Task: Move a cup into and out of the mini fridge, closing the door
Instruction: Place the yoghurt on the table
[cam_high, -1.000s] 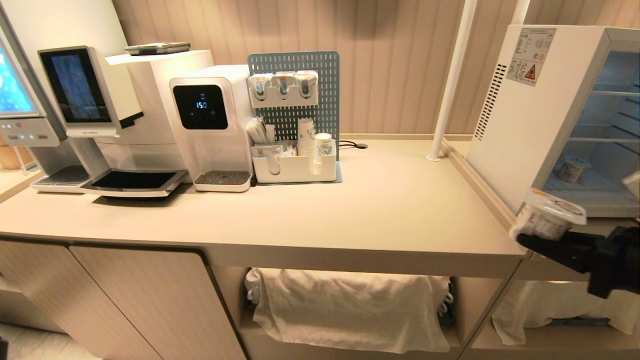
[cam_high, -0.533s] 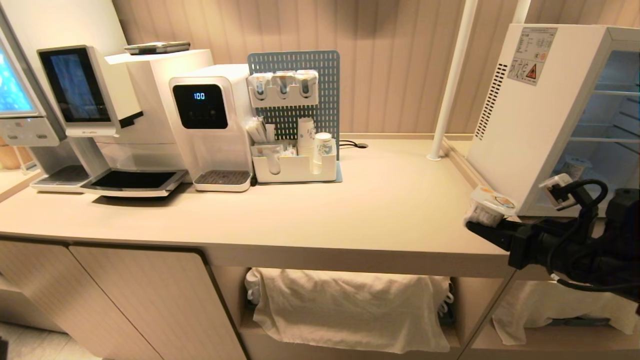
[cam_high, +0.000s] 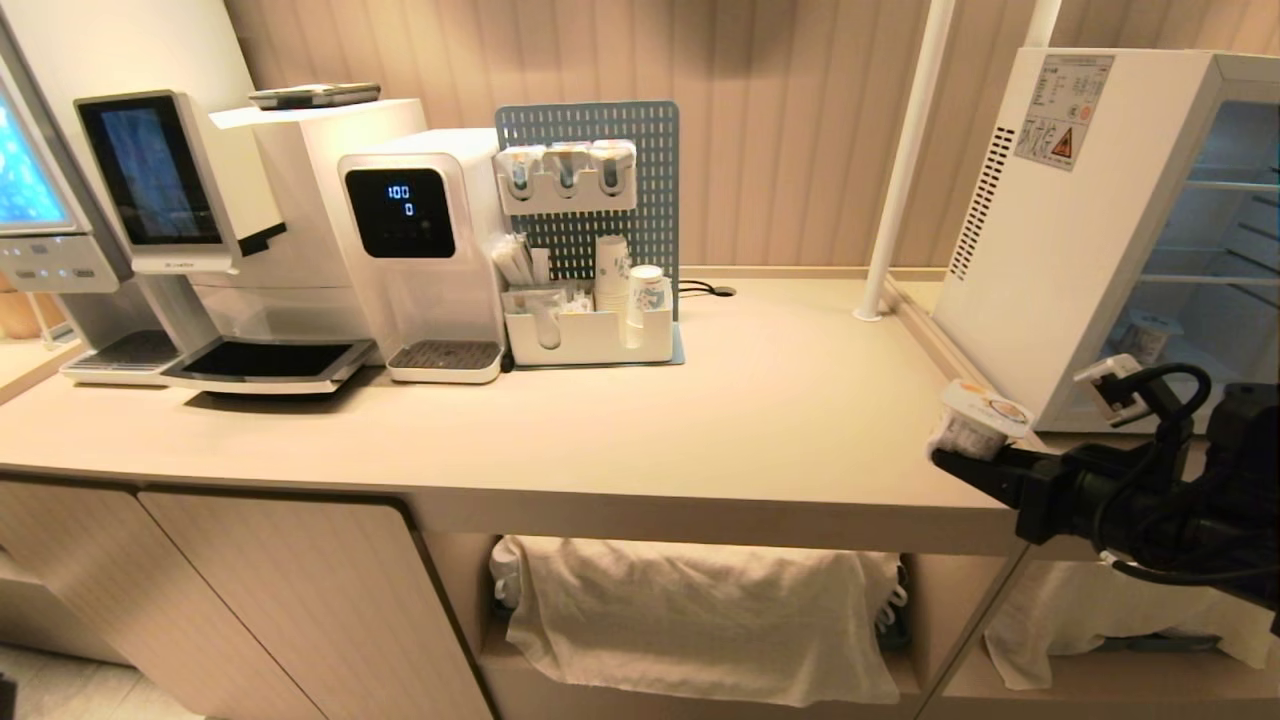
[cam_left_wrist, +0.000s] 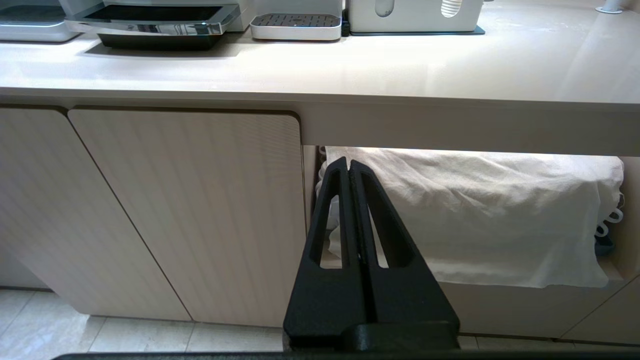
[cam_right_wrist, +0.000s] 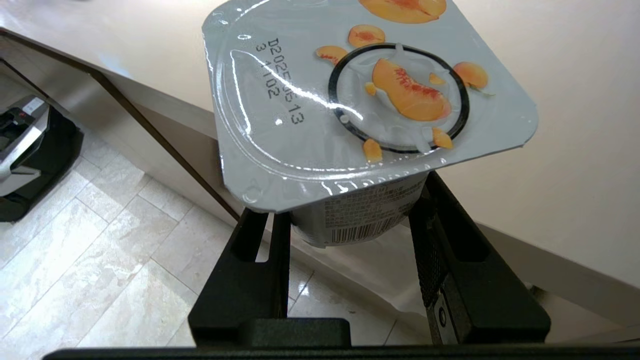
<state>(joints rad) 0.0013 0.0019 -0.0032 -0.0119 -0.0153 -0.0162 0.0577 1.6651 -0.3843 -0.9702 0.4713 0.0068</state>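
Cup (cam_right_wrist: 370, 100), glossy square foil lid

Our count of the things in view

We count two yogurt cups, one (cam_high: 975, 421) outside and one (cam_high: 1143, 336) inside the single fridge (cam_high: 1060, 230); two grippers, left (cam_left_wrist: 349, 167) and right (cam_high: 962, 462); three drink machines (cam_high: 290, 200) (cam_high: 425, 240); one pegboard (cam_high: 610, 190); and two white cloths (cam_high: 700, 620) (cam_high: 1090, 610) under the counter (cam_high: 700, 420).
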